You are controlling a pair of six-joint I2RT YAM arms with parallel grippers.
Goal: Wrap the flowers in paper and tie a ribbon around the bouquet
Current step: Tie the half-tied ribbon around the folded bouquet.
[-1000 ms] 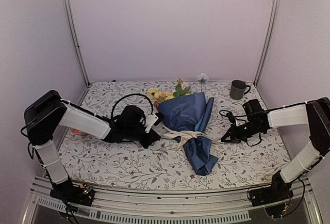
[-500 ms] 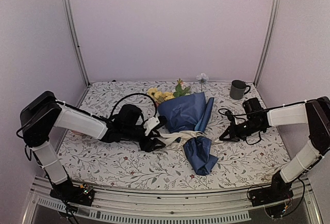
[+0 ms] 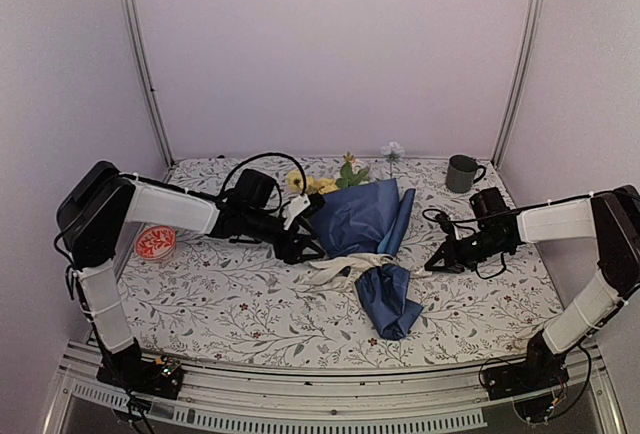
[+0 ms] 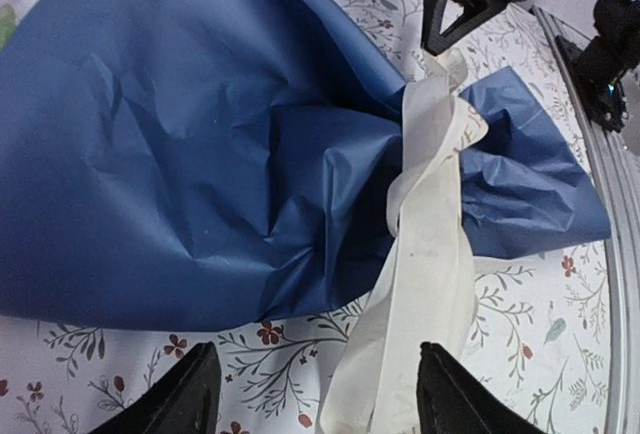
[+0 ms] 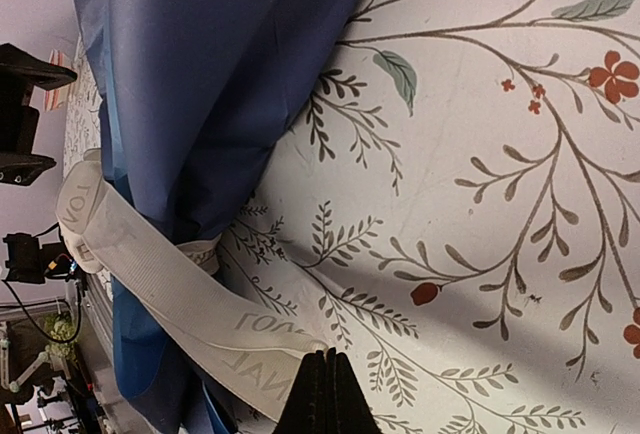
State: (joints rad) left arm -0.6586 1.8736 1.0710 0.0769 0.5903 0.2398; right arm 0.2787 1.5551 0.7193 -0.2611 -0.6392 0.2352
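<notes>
Overhead plus wrist close-ups of bouquet (image 3: 362, 216)

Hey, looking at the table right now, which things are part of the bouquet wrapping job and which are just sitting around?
Part of the job: flowers; blue paper wrapped round them; cream ribbon lying across the paper.
Just lying about: grey mug at the back right; small red dish at the left edge.
</notes>
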